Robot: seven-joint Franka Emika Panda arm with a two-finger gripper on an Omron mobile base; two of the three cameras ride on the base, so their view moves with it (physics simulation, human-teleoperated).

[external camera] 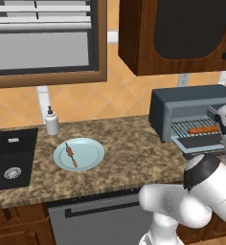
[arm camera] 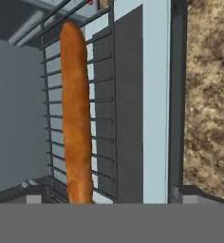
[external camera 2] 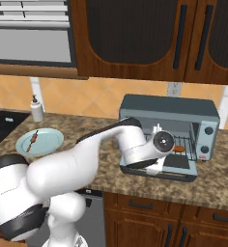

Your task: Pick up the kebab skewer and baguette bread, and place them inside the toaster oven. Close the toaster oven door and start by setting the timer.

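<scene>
The kitchen had a speckled brown granite counter under dark wood cabinets, with an orange tiled wall behind. At the far left a black sink was set into the counter, and a small white soap dispenser stood just behind its right corner. Next came a pale blue plate holding 1 thing, the kebab skewer; its long axis ran diagonally across the plate, from the back left toward the front right in the left base view. No writing could be read on anything.

Farther right sat the toaster oven, its toaster oven door folded down flat in front. The baguette bread lay on the wire rack inside, lengthwise along the rack, parallel to the oven's front opening, with 1 rounded end toward the control panel on the right, which carried 2 round knobs. The arm reached to the oven mouth from the left. The gripper's fingertips showed far apart at the lower left and lower right of the hand view, so the claw stood wide open; the bread rested on the rack on its own.
</scene>
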